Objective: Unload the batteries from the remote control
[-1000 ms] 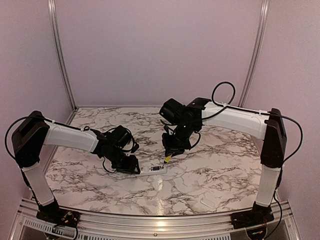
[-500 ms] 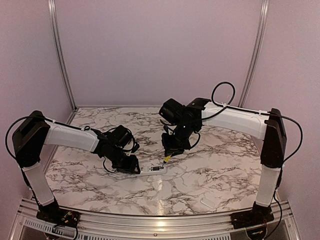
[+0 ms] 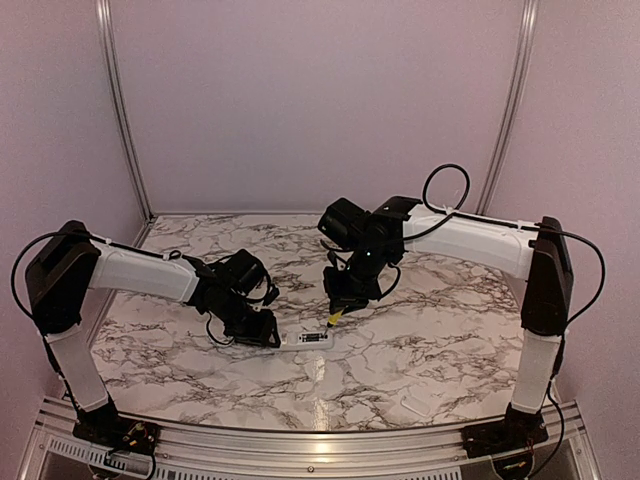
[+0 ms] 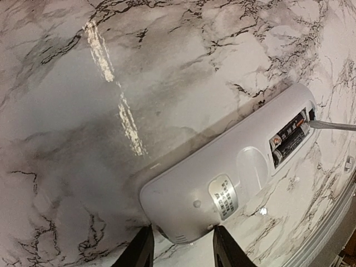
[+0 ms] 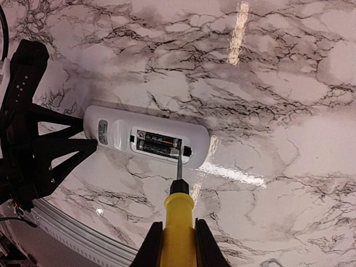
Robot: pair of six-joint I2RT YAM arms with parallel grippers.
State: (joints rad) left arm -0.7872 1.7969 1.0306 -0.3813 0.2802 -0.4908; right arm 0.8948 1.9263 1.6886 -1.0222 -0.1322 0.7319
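Marble-patterned desk (image 3: 450, 330) under everything. From its left edge, the left arm (image 3: 140, 275) reaching in low; from its right edge, the right arm (image 3: 470, 240) bending down. Both meeting near the desk's middle, a little toward the near edge.

There, lying flat with its length along the near edge and its back face up: the remote control (image 3: 312, 338), white and slim. Round its left end, the left jaws, a black fingertip (image 4: 142, 251) by each long side so far as visible from the left wrist, closing on it. Over its right end, the right jaws pressed together on the yellow handle of the screwdriver (image 5: 178, 222), blade slanting down to the remote.

Seen whole only from above: a small flat white cover piece (image 3: 415, 406) close to the near edge, toward the right corner, well apart from the rest.

Seen clearly only from the wrists: the open recess in the remote's back, with the batteries (image 5: 158, 146) lying side by side inside, dark with orange and white bands. Blade tip at their right-hand end, touching or just short of them; cannot tell which.

From both wrists: a rounded grey sticker (image 4: 223, 196) on the remote's back, between the recess and the left end. Several lines of print on it, too small to read. Likewise the print on the batteries.
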